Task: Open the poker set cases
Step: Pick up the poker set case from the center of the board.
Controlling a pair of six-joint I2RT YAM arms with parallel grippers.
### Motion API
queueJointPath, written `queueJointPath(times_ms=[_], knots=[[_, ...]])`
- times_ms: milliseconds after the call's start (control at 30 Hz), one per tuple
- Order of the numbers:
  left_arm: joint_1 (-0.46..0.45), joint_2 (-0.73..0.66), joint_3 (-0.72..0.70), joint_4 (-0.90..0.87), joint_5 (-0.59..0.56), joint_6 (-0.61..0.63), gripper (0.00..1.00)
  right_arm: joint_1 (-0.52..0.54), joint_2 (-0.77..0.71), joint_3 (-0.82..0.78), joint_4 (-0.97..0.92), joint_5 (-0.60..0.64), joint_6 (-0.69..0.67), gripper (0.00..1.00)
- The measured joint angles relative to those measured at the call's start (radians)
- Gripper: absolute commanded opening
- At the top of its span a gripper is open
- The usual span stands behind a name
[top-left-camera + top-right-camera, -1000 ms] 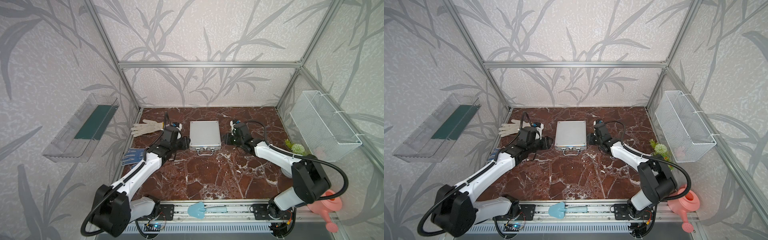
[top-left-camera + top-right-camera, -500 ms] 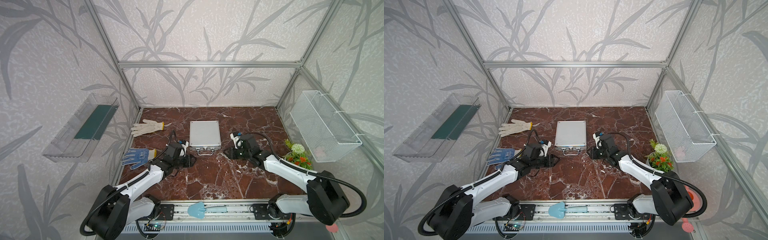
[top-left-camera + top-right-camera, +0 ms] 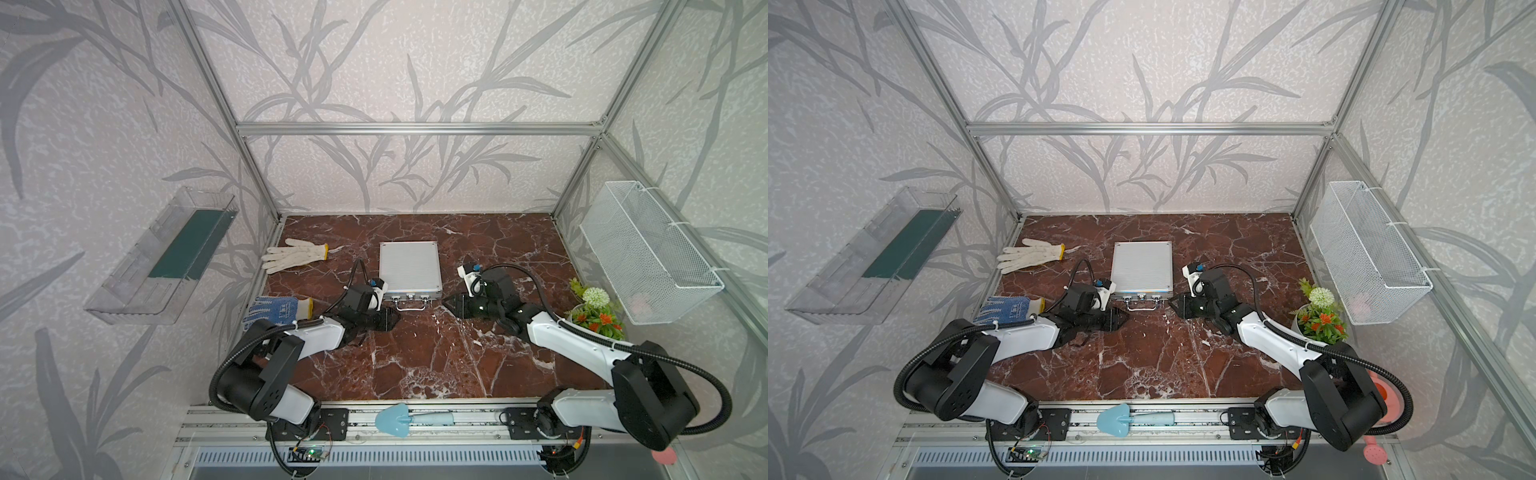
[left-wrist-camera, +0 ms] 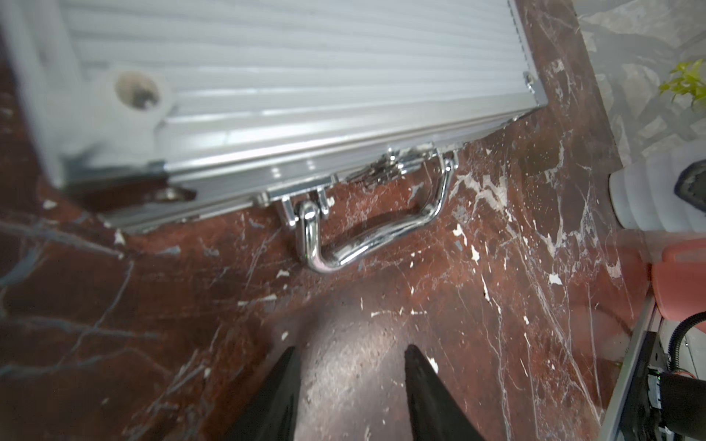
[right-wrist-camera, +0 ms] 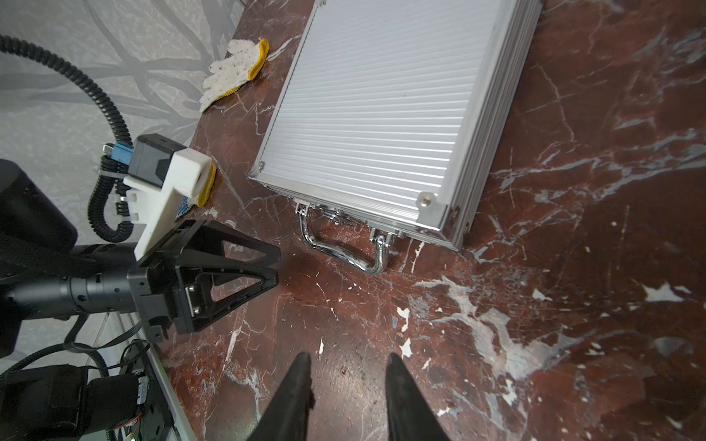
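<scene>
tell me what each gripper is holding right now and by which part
Nothing is held. The left gripper and the right gripper are both open and empty, apart from the silver case.

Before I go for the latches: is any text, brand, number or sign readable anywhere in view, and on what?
No text can be read.
Blue glove: a pale printed mark, too small and blurred to read.
Case: no lettering shows in any view.
</scene>
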Motion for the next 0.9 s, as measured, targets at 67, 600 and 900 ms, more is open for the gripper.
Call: queueJointPath(times_ms=[67,600,900], knots=[[0.026,0.04,0.0,0.049,0.023,0.0,0.48,0.0,0.0,0.0,0.007,-0.002,0.0,0.34],[0.108,0.198,0.088,0.12,0.198,0.048,0.51,0.0,0.001,-0.01,0.026,-0.003,0.0,0.34],[0.113,0.243,0.132,0.121,0.237,0.062,0.51,0.0,0.039,-0.015,0.066,-0.011,0.016,0.34]])
